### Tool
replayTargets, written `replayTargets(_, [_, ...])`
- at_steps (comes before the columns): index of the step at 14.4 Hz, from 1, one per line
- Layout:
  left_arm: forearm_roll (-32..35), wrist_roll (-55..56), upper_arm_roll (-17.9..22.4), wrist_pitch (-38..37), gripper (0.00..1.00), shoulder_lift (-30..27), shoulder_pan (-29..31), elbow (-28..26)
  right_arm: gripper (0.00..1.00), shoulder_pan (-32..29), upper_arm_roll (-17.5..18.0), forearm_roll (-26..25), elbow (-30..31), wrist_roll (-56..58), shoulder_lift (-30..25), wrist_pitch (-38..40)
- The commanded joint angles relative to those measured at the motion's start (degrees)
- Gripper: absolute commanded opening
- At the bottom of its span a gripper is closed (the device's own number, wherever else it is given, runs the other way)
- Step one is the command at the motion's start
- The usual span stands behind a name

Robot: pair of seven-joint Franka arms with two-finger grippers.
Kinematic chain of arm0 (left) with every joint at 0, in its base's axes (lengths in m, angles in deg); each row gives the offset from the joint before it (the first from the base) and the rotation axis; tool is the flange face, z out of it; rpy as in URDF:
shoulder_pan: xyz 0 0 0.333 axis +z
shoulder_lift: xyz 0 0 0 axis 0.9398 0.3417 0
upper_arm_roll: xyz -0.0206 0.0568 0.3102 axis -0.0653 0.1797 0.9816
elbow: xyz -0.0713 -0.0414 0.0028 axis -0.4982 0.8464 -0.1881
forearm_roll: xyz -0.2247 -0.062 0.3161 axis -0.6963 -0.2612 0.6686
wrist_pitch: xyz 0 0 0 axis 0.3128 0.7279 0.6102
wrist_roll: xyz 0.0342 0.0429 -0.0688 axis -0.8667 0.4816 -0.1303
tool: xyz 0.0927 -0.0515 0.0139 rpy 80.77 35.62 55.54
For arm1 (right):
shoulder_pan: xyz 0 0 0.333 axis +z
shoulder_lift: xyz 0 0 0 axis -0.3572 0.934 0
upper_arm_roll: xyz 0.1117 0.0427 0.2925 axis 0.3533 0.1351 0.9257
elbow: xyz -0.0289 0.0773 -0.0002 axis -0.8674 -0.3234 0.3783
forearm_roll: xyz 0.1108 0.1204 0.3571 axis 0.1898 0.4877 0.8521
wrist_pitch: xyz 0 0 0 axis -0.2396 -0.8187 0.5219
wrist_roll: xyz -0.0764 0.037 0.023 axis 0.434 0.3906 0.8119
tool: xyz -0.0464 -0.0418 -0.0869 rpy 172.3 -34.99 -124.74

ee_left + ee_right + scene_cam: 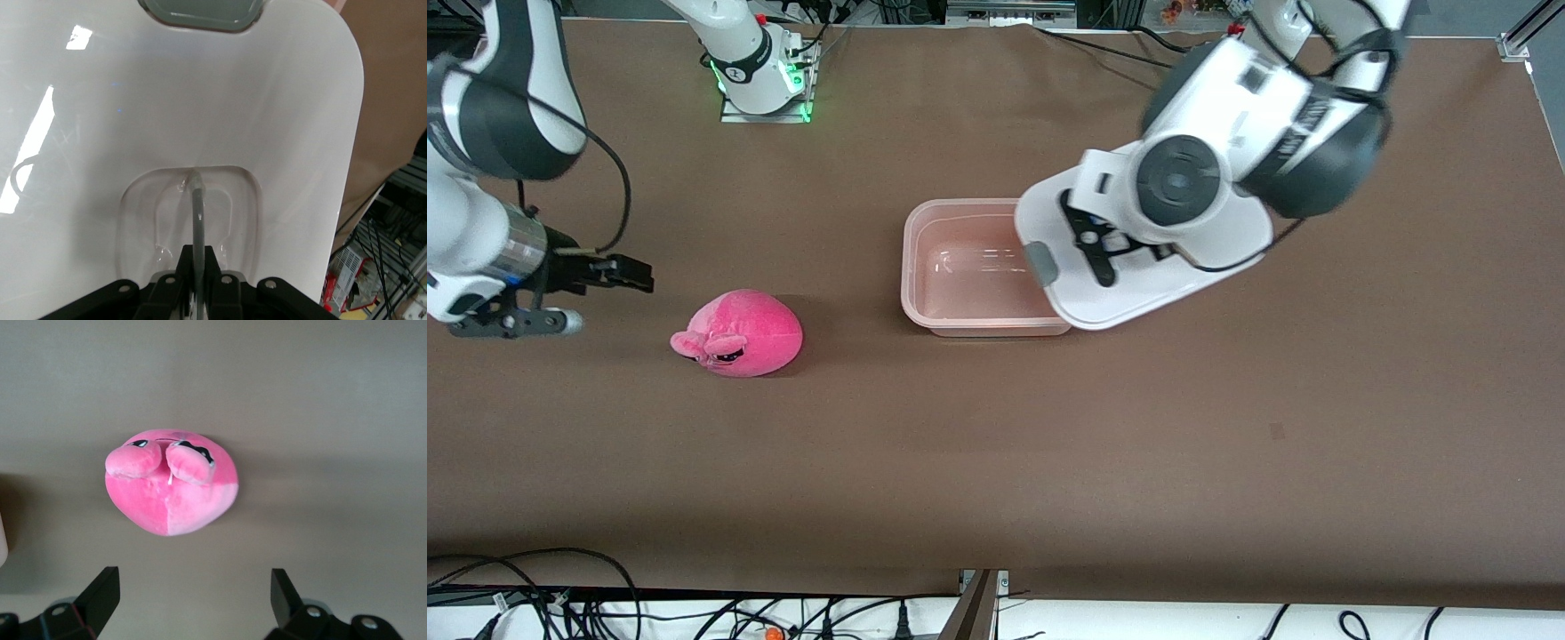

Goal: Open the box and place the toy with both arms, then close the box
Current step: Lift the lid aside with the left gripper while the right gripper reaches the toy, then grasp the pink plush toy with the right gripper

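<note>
1. While the left arm holds the lid [1138, 298] up in the air, the box [960, 267] sits open on the brown table [1049, 462].
2. The left gripper [197, 293] has its fingers pressed together on the clear handle [197, 200] in the middle of the lid.
3. The lid is white and flat, and it tilts over the end of the box that is toward the left arm's end of the table.
4. A grey clip [1040, 264] shows on the edge of the lid, over the box.
5. The box is pinkish and see-through, and nothing lies inside it.
6. The toy [743, 333] is a bright pink plush that lies on the table, well apart from the box, toward the right arm's end of the table.
7. It lies a bit nearer to the front camera than the box does.
8. The toy's ears and dark eyes point toward the right arm's end of the table.
9. The right gripper [193, 597] hangs near the toy, and its fingers [100, 593] stand wide apart.
10. The right gripper holds nothing and does not touch the toy.
11. Black cables [560, 596] lie along the table edge nearest the front camera.
</note>
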State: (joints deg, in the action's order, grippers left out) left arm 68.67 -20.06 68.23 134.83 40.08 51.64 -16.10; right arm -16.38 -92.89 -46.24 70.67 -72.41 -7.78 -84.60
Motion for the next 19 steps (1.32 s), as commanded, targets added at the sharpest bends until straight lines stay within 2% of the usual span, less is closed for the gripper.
replayTargets(1, [0.66,-12.02,-0.32,-1.55,0.00,-0.84,6.76,-1.34,1.00,0.29,0.52,2.87,-0.86,0.49,3.30,-1.71])
replayTargets(4, [11.35,-24.41,-0.32,-1.72,0.00,-0.93,9.50,-2.74,1.00,0.90,0.69,3.14,2.12,0.49,4.89,-5.83])
replayTargets(6, [14.89,-29.97,-0.24,-1.11,0.00,-0.84,10.73,-3.18,1.00,0.90,0.78,3.23,5.64,0.49,4.89,-9.62])
replayTargets(9, [15.79,-35.77,-0.41,2.13,0.00,-0.84,14.24,-6.25,0.99,0.90,0.78,4.02,9.68,0.49,4.81,-14.19])
replayTargets(12, [15.79,-39.22,-0.41,3.90,0.00,-0.84,15.66,-7.40,0.91,0.90,1.13,4.02,13.73,0.49,4.72,-19.46])
replayTargets(13, [16.22,-39.74,-0.67,4.42,0.00,-1.10,15.66,-8.53,0.89,0.90,1.22,4.02,14.69,0.49,4.72,-20.87])
replayTargets(14, [16.75,-39.84,-0.76,6.43,0.00,-3.28,15.66,-12.11,0.86,0.90,1.22,4.02,15.66,0.49,4.80,-22.10])
replayTargets(15, [16.67,-39.84,-0.85,11.15,0.00,-7.22,15.83,-18.50,0.81,0.90,1.48,4.02,16.80,0.49,4.80,-23.42])
replayTargets(17, [15.97,-39.66,-0.85,20.82,0.00,-16.10,15.75,-32.21,0.60,0.90,1.84,4.02,17.60,0.49,4.80,-24.49])
replayTargets(18, [15.27,-39.75,-0.85,22.86,0.00,-17.87,15.75,-35.32,0.44,0.90,1.84,4.02,17.60,0.66,4.80,-24.31])
replayTargets(19, [15.17,-39.75,-0.85,23.06,0.00,-17.98,15.66,-35.53,0.26,0.90,1.84,4.02,17.52,1.10,4.80,-24.14])
